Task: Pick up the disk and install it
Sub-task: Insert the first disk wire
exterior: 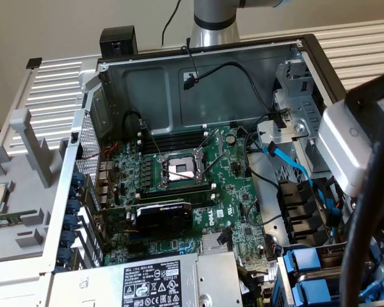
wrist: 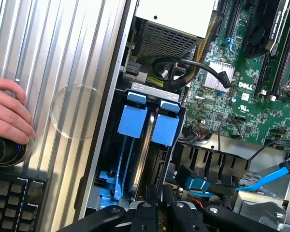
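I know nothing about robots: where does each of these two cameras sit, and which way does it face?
Exterior view: off the arm, above the open computer case, looking down at its motherboard; the arm's silver column rises behind the case, its grey wrist housing at the exterior view's right.
Wrist view: on the wrist, looking down past the gripper into the bay with two blue drive carriers; a person's hand lies beside the case.
Shared: the motherboard, the blue carriers, the blue cable.
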Controlling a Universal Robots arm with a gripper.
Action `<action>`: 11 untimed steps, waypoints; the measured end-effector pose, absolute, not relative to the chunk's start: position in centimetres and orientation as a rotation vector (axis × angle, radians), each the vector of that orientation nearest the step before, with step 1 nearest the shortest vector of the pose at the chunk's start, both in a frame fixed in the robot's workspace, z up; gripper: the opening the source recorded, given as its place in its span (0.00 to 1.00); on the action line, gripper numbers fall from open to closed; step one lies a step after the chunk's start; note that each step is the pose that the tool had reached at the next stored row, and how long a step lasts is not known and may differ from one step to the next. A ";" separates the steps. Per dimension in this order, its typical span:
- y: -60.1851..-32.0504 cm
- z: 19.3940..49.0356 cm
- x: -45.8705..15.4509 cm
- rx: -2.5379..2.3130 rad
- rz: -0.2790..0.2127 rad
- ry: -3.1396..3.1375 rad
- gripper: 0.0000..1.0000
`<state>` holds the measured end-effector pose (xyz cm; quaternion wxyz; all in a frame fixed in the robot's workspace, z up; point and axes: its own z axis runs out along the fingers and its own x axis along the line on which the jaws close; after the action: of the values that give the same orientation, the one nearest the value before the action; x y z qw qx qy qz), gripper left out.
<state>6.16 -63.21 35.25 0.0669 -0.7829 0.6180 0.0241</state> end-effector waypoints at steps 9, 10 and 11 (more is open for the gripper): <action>-63.2 35.3 6.2 -2.360 0.073 1.863 0.17; -63.2 35.3 6.2 -2.360 0.073 1.863 0.17; -63.2 35.3 6.2 -2.360 0.073 1.863 0.17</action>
<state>6.16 -63.20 35.26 0.0669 -0.7829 0.6180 0.0242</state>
